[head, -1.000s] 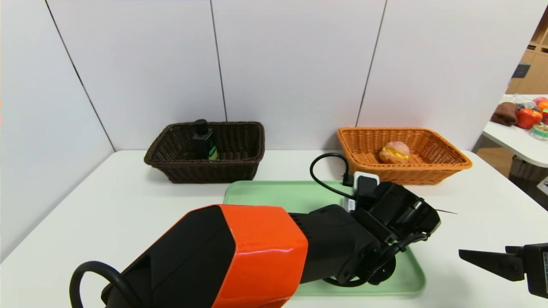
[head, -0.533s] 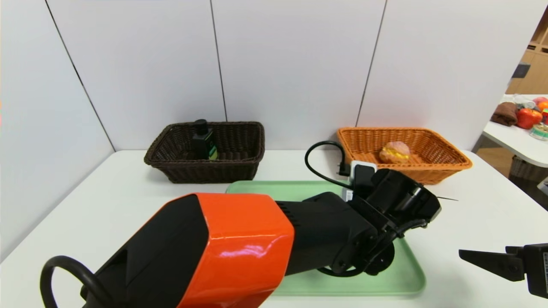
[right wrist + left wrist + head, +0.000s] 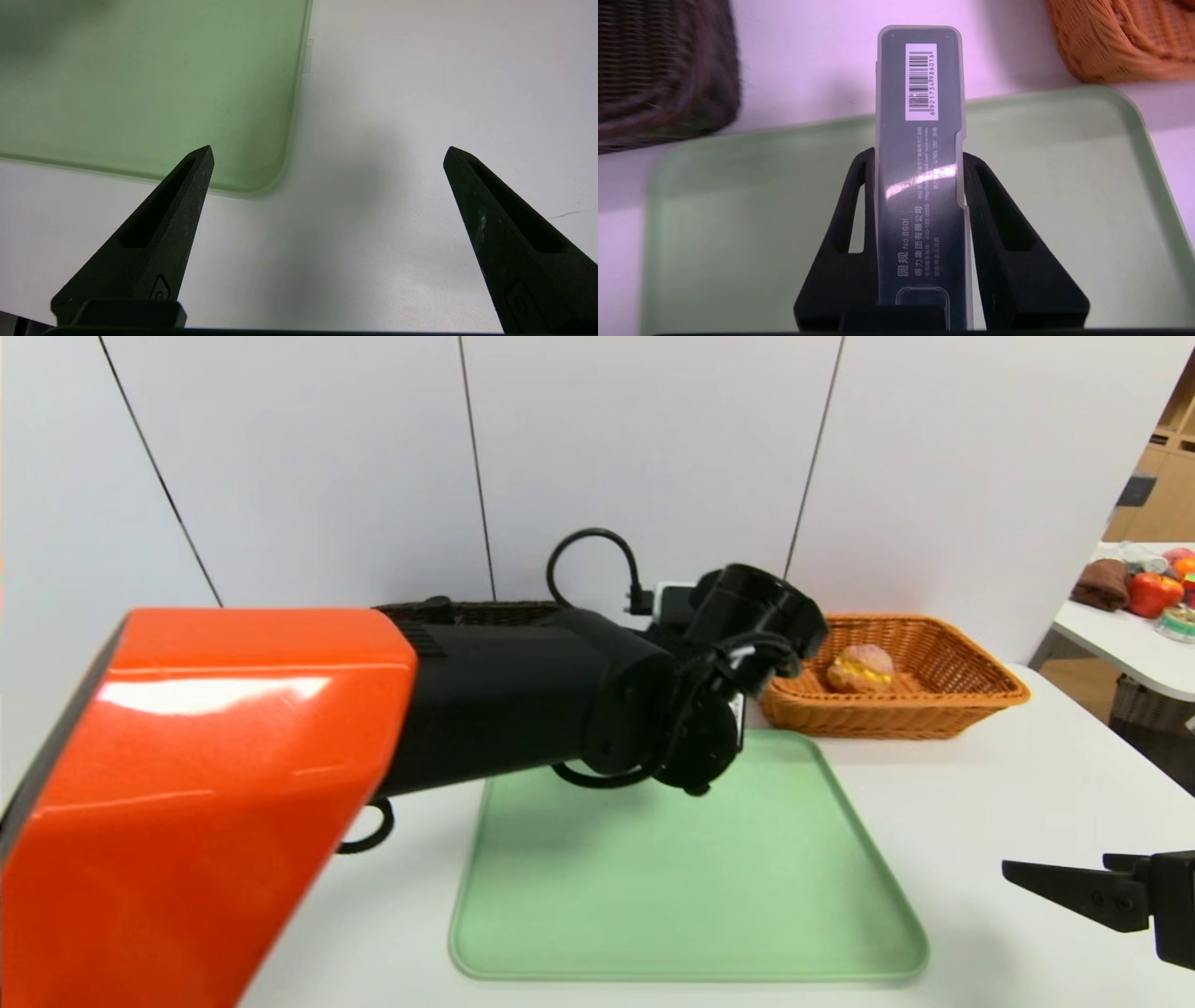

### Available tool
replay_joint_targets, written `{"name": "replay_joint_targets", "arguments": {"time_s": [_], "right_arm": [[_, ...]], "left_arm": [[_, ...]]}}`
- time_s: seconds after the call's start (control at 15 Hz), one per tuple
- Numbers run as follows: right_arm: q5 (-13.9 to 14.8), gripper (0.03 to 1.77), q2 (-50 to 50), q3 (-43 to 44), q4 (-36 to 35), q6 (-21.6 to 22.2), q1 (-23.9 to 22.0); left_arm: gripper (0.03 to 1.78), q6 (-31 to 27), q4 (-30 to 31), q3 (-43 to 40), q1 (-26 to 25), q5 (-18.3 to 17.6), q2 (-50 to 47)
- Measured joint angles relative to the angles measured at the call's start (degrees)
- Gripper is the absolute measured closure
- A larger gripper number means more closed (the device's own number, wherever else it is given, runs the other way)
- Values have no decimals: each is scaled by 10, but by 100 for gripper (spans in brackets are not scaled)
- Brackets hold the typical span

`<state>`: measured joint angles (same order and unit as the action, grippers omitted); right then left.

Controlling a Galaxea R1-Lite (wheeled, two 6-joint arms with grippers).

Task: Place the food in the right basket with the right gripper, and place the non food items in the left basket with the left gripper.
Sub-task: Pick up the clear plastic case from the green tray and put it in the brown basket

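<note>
Done: round pinkish bun (image 3: 861,668) lies in orange-tan wicker basket (image 3: 971,695)
Left hand (image 3: 919,154): clamped on slim grey barcoded case (image 3: 920,177) above green plastic tray (image 3: 1064,210); dark brown wicker basket (image 3: 658,70) beyond tray, awaiting it
Right hand (image 3: 327,158): fingers apart, idle beside tray

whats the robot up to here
It is sorting items into baskets. The left gripper is shut on a slim grey case with a barcode sticker, held in the air above the green tray near the dark brown basket. A bun already sits in the orange basket. The right gripper hangs open over the table beside the tray.
</note>
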<state>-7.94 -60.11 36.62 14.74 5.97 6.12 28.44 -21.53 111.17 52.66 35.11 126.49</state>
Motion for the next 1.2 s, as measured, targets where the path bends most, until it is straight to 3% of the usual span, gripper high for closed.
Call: {"name": "replay_joint_targets", "arguments": {"time_s": [0.53,1.0,1.2], "right_arm": [[-19,10,-3,0,-5,-2,0],[-19,10,-2,-4,-4,-1,0],[-19,10,-1,-4,-4,-2,0]], "left_arm": [[124,-24,-56,0,-157,-12,-74],[124,-78,-46,11,-236,-89,-41],[124,-114,-3,13,-253,-120,-16]]}}
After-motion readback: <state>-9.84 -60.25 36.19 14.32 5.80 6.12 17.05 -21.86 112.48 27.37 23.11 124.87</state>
